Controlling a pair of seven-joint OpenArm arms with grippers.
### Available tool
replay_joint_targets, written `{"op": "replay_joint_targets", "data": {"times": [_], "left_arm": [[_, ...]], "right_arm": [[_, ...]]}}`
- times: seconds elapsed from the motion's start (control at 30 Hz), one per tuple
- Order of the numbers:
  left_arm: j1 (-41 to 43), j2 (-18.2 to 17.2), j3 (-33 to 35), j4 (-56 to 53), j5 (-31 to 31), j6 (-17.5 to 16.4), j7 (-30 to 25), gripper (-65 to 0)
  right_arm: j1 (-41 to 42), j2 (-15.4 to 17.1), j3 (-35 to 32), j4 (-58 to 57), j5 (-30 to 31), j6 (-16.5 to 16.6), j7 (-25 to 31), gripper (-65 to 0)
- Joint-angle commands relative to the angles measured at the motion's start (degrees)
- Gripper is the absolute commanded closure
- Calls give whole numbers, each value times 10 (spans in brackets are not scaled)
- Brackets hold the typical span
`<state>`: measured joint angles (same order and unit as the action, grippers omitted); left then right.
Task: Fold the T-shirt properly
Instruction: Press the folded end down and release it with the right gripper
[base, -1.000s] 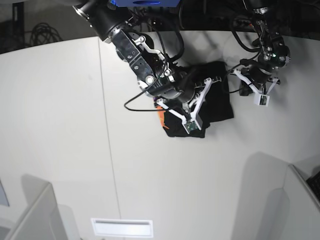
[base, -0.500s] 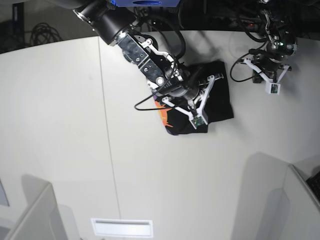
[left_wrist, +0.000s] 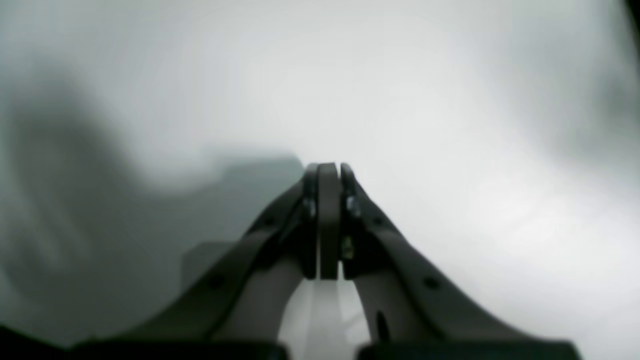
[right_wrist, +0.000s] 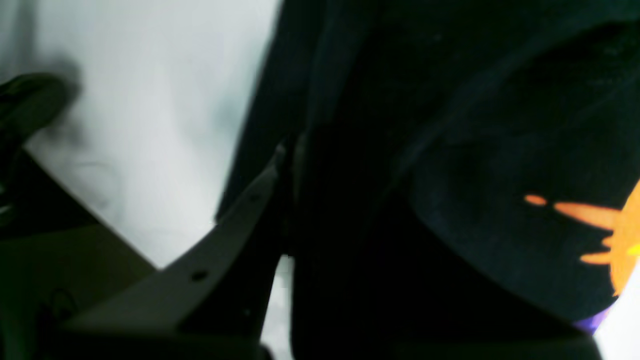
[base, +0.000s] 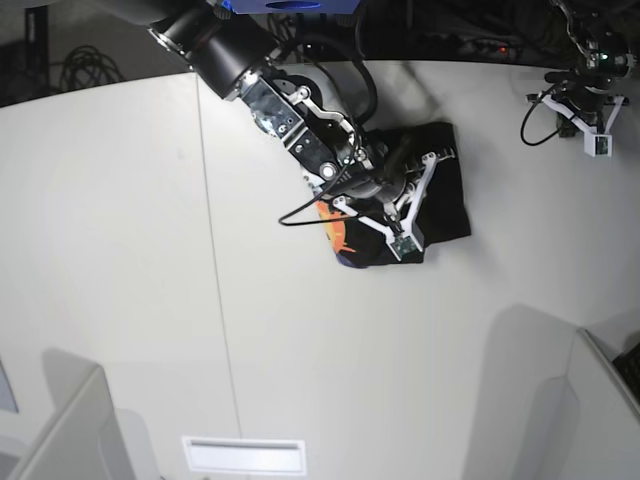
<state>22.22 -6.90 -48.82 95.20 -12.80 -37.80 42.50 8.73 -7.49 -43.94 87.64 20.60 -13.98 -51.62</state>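
White table (base: 120, 250), T-shirt (base: 445, 195) under right gripper (base: 400, 225)

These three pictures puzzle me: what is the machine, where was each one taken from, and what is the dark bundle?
It is a robot with two arms. The wide picture looks down from above on a white table. The other two come from small cameras on the arms' wrists, looking along each tool. The dark bundle is a black T-shirt, partly folded, with an orange print showing at one edge. The right tool is down on the T-shirt; it is pinching cloth. The left tool is closed on nothing, raised at the table's far corner, away from the T-shirt.
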Motion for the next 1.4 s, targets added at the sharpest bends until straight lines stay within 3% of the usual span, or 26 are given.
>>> {"op": "replay_joint_targets", "data": {"times": [0.0,0.37,0.5,0.63,0.83,1.0,1.13,1.3,1.37], "left_arm": [[2,-7,-4,8,-7,-4,-11,0],[3,-6,-5,8,-7,-4,-11,0],[3,-6,-5,8,-7,-4,-11,0],[4,-6,-5,8,-7,-4,-11,0],[4,-6,-5,8,-7,-4,-11,0],[4,-6,-5,8,-7,-4,-11,0],[4,-6,-5,8,-7,-4,-11,0],[4,-7,-5,8,-7,-4,-11,0],[4,-7,-5,8,-7,-4,-11,0]], "right_arm": [[12,-10,0,8,3,2,13,0],[12,-10,1,-9,8,2,27,0],[21,-9,1,-30,81,2,30,0],[29,-8,1,-47,92,2,32,0],[29,-8,2,-43,92,2,52,-180],[29,-8,1,-46,92,1,71,-195],[30,-8,0,-44,95,-27,71,-201],[30,-9,0,-43,95,-29,71,-354],[30,-9,0,-43,95,-29,71,-369]]}}
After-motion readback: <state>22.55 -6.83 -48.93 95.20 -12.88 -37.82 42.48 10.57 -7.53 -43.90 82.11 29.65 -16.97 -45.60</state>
